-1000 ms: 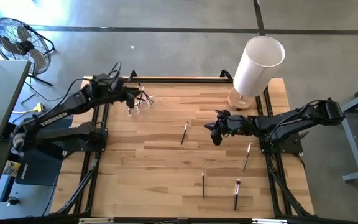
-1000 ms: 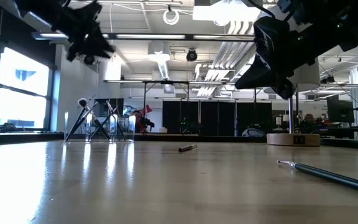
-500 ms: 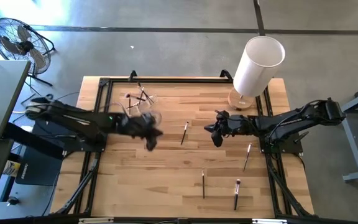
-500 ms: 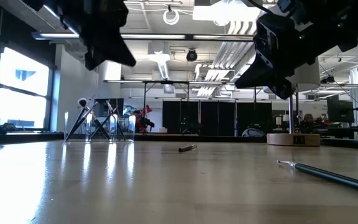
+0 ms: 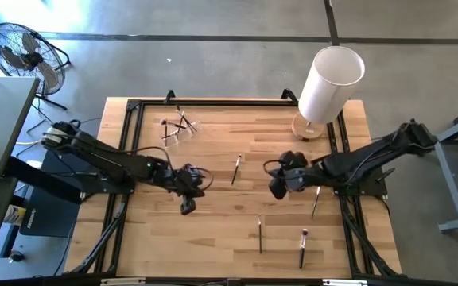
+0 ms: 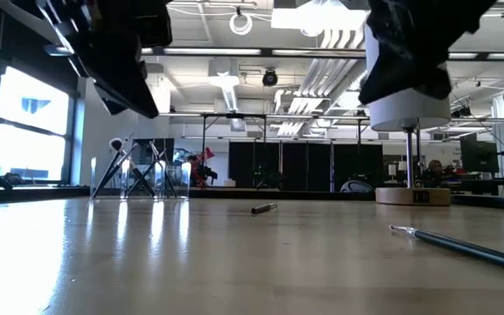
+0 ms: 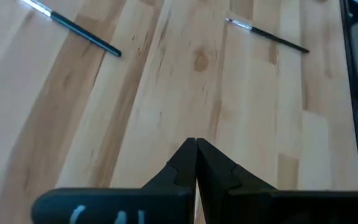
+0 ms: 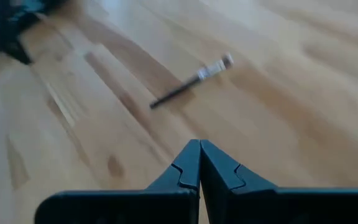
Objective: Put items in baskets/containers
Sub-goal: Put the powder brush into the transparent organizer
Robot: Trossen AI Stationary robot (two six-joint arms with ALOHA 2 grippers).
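Clear cup: stands on the wooden table toward its 11 o'clock corner in the high view, upright; in the low view it shows far back, left of centre.
Brushes in the cup: a few dark handles lean out of it at crossed angles.
Loose brushes: four lie flat on the table, all well apart from the cup.
Centre brush: near the table's middle, lying between the two grippers, handle pointing roughly 6 to 12 o'clock.
Right-side brush: at about 4 o'clock from the centre brush, close beside the right arm's base frame.
Front pair: one brush and another with a pale tip lie toward the 5 o'clock part of the table, near each other but not touching.
Left gripper: hangs above bare wood at 8 o'clock from the centre brush; its wrist view shows the fingers pressed together with nothing between them, and two brushes lying ahead.
Right gripper: hovers at 4 o'clock from the centre brush, above the table; its wrist view shows the tips pressed together and empty, a brush lying ahead.
White cylinder: tall, on a round wooden base at the table's 1 o'clock corner.
Fan: on the floor beyond the 10 o'clock corner.
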